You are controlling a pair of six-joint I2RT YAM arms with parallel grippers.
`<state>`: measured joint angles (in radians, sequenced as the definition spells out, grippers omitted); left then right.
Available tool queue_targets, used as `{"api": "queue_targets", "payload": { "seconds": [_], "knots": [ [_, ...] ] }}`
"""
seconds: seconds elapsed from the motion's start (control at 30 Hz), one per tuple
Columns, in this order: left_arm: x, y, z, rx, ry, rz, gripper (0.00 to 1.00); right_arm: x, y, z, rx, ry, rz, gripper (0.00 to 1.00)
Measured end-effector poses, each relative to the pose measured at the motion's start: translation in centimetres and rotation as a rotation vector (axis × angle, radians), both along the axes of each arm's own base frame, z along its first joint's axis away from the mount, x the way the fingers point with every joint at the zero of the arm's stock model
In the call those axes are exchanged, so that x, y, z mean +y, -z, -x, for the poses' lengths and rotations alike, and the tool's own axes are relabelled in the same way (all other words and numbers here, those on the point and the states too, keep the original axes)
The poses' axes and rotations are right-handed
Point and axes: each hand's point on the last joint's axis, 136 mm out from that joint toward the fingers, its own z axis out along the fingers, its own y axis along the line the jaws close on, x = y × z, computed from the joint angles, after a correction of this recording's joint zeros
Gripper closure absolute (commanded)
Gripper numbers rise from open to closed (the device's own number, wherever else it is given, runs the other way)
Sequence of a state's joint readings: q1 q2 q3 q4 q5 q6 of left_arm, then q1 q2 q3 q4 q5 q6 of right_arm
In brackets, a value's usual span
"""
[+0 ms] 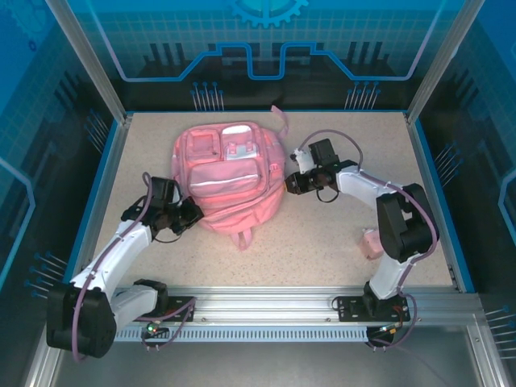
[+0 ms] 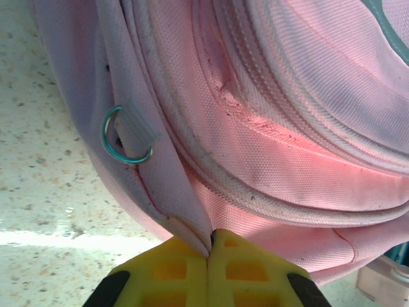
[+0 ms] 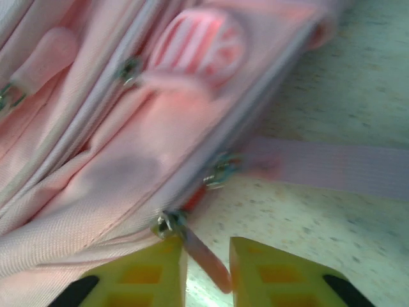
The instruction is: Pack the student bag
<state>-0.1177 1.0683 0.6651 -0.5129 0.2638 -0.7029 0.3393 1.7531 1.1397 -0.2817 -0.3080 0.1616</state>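
Note:
The student bag (image 1: 230,173), a pink backpack, lies flat in the middle of the table with its front zip pockets facing up. My left gripper (image 1: 193,216) is at its near left corner. The left wrist view shows the yellow fingers (image 2: 209,246) pressed together on a fold of the bag's pink fabric (image 2: 185,211). My right gripper (image 1: 289,184) is at the bag's right side. Its fingers (image 3: 208,246) stand apart, with a pink zip pull (image 3: 203,259) hanging loose in the gap, attached to a metal slider (image 3: 167,224).
A small pink object (image 1: 371,242) sits on the table by the right arm. A pink strap (image 3: 332,167) lies across the table beside the bag, and another strap end (image 1: 242,239) pokes out at its near edge. A teal metal ring (image 2: 104,135) hangs on the bag's side.

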Motion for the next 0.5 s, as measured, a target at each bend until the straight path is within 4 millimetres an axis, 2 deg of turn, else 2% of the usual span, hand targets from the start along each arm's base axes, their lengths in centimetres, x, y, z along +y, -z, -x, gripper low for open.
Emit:
{"api": "queue_targets", "payload": {
  "seconds": [0.03,0.1,0.17,0.33,0.4,0.5],
  "knots": [
    [0.1,0.0,0.2,0.009,0.001,0.000,0.62,-0.7,-0.3,-0.2,-0.001,0.019,0.000,0.43],
    [0.0,-0.3,0.5,0.022,0.015,0.001,0.51,-1.9,-1.6,-0.5,-0.016,0.055,-0.009,0.33],
    [-0.1,-1.3,0.3,0.009,0.032,0.004,0.45,-2.6,-3.5,-0.5,-0.050,0.086,-0.021,0.26],
    [-1.0,-5.7,-1.3,-0.108,0.099,-0.012,0.33,-3.1,-8.0,1.0,-0.128,0.120,-0.073,0.13],
    [-1.8,-7.1,-1.6,-0.158,0.151,-0.035,0.29,-3.3,-8.7,1.7,-0.137,0.131,-0.087,0.09],
    [-3.5,-8.6,-1.9,-0.211,0.253,-0.091,0.23,-3.6,-8.5,2.6,-0.122,0.152,-0.094,0.06]
  ]
}}
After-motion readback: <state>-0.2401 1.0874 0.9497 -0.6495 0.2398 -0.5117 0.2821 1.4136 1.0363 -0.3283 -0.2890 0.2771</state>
